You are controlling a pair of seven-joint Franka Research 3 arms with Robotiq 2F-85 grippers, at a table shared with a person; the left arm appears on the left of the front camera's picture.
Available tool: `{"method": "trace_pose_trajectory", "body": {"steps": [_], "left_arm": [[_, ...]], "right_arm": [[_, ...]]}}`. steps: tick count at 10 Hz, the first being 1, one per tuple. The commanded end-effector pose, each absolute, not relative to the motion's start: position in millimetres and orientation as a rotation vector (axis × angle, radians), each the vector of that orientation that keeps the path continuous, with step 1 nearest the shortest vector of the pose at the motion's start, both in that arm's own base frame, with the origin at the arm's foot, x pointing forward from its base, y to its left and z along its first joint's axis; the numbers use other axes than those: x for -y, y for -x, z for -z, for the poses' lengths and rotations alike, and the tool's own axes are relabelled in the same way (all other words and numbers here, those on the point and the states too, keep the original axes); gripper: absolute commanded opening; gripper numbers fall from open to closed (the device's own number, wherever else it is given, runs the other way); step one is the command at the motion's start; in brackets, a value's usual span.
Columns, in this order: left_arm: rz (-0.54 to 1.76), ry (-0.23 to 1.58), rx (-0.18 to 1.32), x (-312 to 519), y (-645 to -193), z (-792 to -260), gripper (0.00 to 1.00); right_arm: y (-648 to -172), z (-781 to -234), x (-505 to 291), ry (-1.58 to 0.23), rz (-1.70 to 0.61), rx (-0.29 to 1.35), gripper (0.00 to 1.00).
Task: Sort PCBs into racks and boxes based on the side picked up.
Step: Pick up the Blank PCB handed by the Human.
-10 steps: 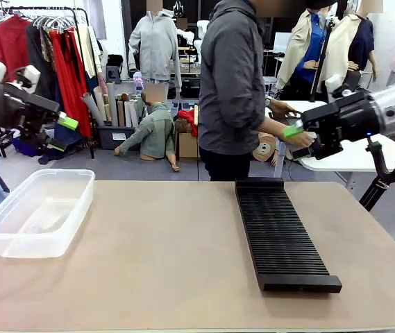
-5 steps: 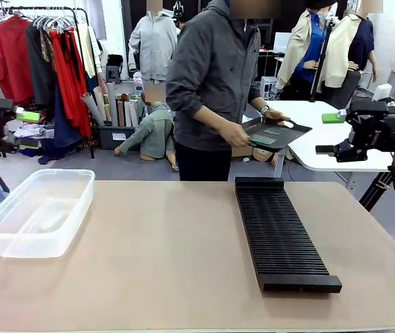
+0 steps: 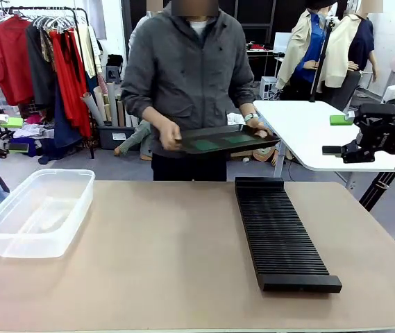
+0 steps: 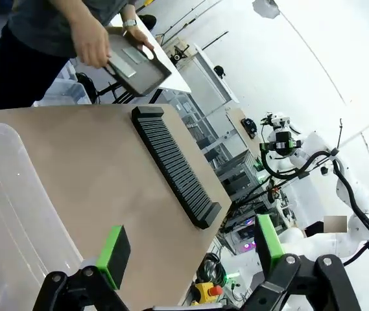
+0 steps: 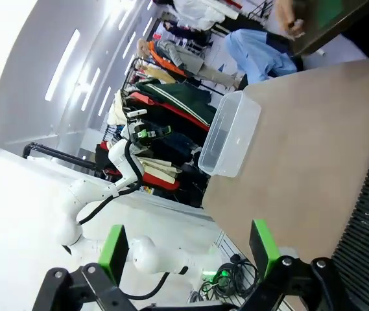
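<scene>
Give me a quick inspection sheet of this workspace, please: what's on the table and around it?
Surface: tan table.
Job's things: clear tub left, looks empty; black slotted rack right, slots empty; two green boards on a black tray the person holds.
Clutter: nothing seen.
Grippers: left gripper open, empty; right gripper open, empty.
Cables: black cable along the right arm.
Surroundings: clothes rail, white table behind.

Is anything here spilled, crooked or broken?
Nothing stands out. The clear tub and the slotted rack sit flat on the table; the PCBs lie on a tray in the person's hands.
</scene>
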State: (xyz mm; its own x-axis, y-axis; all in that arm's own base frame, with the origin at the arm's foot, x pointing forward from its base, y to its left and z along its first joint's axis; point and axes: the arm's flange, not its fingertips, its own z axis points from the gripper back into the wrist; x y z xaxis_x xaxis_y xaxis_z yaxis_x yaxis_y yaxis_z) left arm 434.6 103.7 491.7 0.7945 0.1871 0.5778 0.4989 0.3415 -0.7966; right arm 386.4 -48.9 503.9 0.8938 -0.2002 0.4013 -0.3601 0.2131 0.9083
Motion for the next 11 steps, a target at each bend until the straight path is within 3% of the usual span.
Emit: {"method": "trace_pose_trajectory", "body": {"steps": [1,11], "left_arm": [[0.19,1.233,0.652,-108.9,-432.7,-491.8,1.0],[0.19,1.233,0.652,-108.9,-432.7,-491.8,1.0]], "right_arm": [[-387.3,-503.0,50.6,-1.377,-0.083,0.473,1.0],[-387.3,-503.0,50.6,-1.377,-0.083,0.473,1.0]]}}
